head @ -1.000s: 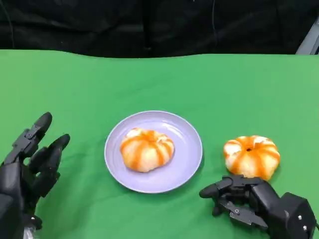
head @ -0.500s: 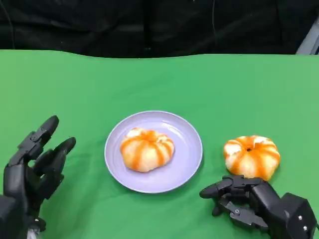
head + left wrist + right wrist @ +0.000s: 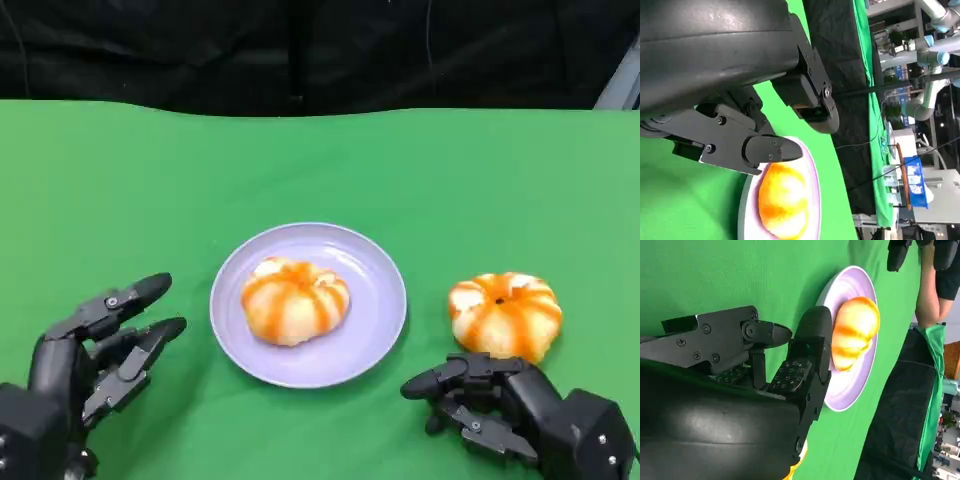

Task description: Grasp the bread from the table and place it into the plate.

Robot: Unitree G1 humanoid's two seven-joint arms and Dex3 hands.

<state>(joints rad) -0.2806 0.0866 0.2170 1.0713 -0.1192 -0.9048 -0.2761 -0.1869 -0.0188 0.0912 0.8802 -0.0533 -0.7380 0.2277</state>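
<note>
Bread [image 3: 505, 313], round with orange stripes, sits on the green table [image 3: 320, 160] to the right of the purple plate [image 3: 375, 320]. A second striped bun [image 3: 295, 300] lies in the middle of that plate. The right hand [image 3: 500, 405] rests on the table just in front of the bread, fingers half curled toward the plate and holding nothing. The left hand [image 3: 95, 350] is low at the left side of the plate, apart from it, with its fingers spread out and pointing at the plate, holding nothing.
</note>
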